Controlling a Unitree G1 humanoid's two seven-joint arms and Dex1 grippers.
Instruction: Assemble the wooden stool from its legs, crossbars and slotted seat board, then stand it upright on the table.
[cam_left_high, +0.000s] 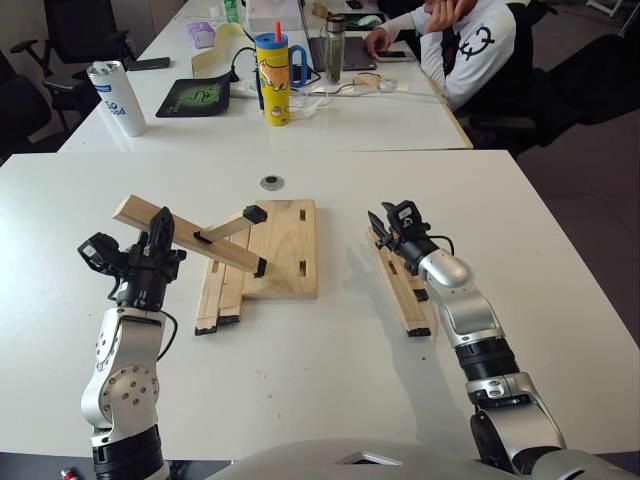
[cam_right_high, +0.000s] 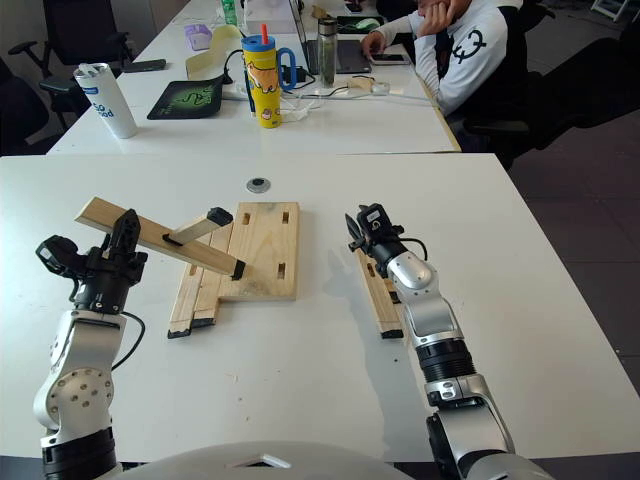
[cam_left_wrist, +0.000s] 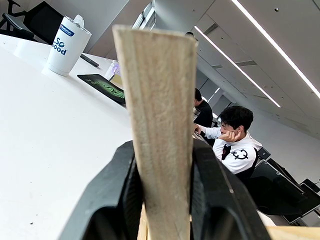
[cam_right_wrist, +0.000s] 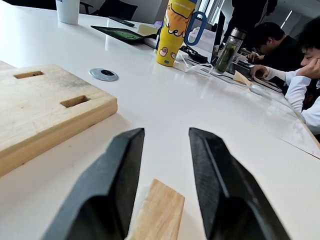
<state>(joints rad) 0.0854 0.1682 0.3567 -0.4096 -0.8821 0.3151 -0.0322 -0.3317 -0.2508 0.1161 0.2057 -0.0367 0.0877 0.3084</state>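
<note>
white table (cam_left_high: 330, 400) fills the foreground, and a second table behind it carries a yellow cup (cam_left_high: 273, 75) and a white tumbler (cam_left_high: 118, 97). the slotted seat board (cam_left_high: 290, 250) lies flat near the middle. it is pale raw wood with three small rectangular slots showing, and along its left edge lie loose sticks (cam_left_high: 218, 298), side by side, that poke out toward the robot. the left claw (cam_left_high: 158, 232) is clamped tight on a long leg (cam_left_high: 195, 240), gripping it near its outer end and holding it off the table. the leg's long axis slants down from the claw toward the robot's right, so its dark-capped far end appears over the board's near left corner. a shorter crossbar (cam_left_high: 230, 226), also dark-tipped, seems joined to that leg and angles up toward the board's far side. the right claw (cam_left_high: 386, 226) is partly open and empty, low over the far end of another bundle of sticks (cam_left_high: 408, 290). that bundle lies lengthwise toward the robot, apart from the board on its right. the board sits between the arms with the held leg's tip over it, so i judge the left arm best placed to bring leg to slot.
</note>
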